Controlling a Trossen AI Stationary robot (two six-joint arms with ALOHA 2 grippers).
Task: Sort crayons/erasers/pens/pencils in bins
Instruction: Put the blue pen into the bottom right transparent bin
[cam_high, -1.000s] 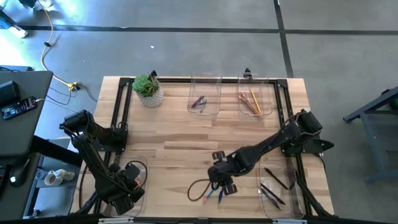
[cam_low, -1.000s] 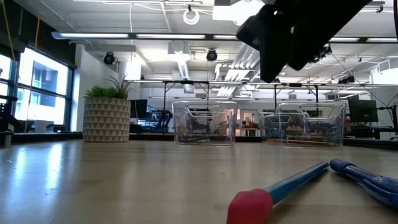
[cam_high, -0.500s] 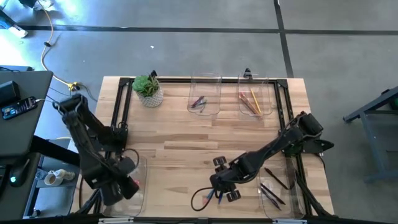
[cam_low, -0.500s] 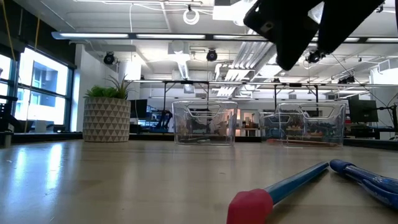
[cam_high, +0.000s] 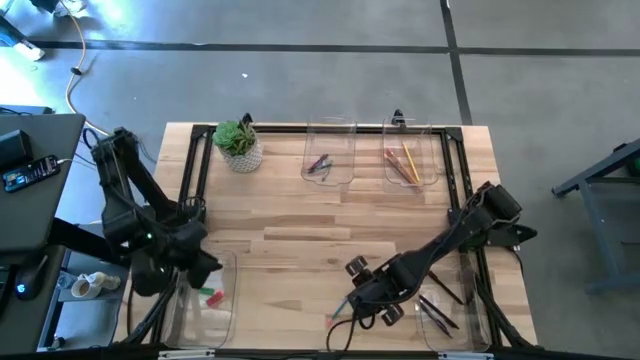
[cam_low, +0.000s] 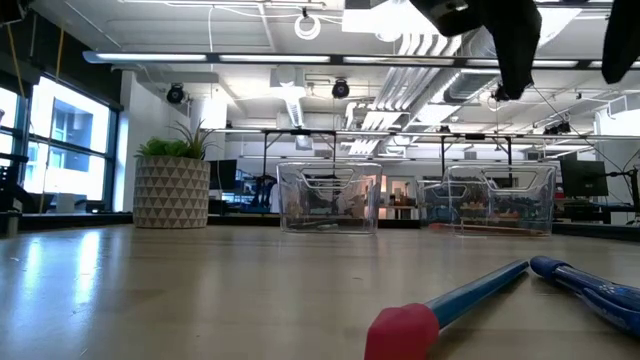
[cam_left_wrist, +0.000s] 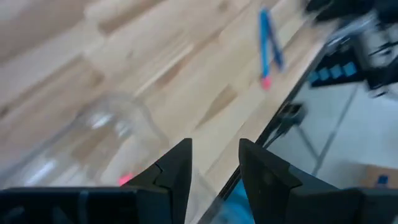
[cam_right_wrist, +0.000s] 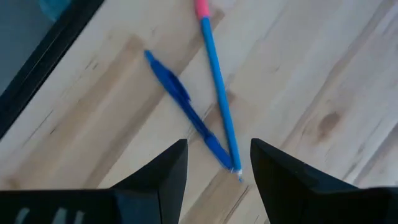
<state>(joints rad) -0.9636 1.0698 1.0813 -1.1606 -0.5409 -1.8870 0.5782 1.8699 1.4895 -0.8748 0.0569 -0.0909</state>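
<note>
High view first: the wooden table (cam_high: 300, 230) carries four clear bins, and most of the sorting looks done. The far bin left of centre (cam_high: 330, 150) holds a few short crayons (cam_high: 319, 164), bluish and reddish; the far bin beside it (cam_high: 411, 152) holds orange and yellow pencils (cam_high: 403, 163); the near right bin (cam_high: 445, 305) holds dark pens (cam_high: 442, 285); and the near left bin (cam_high: 207, 300) holds small erasers (cam_high: 211, 296), red and green. What seems left is a pair of blue sticks at the table's near edge, between the two near bins, both outside any bin. In the right wrist view they lie in a narrow V, touching or almost touching at one end: a darker blue pen (cam_right_wrist: 185, 106) and a longer, lighter blue stick with a pink tip (cam_right_wrist: 217, 78), whose rounded pink end shows close up in the low view (cam_low: 402, 331). I judge both belong with the pens, though the pink-tipped one could be a pencil with an eraser. The right gripper (cam_right_wrist: 211, 163) hangs just above that pair, its fingers partly open with nothing between them. The left gripper (cam_left_wrist: 214, 163) is over the eraser bin, fingers apart with a clear gap and nothing in it. The potted plant (cam_high: 239, 145) stands at the far left, apart from the bins.
</note>
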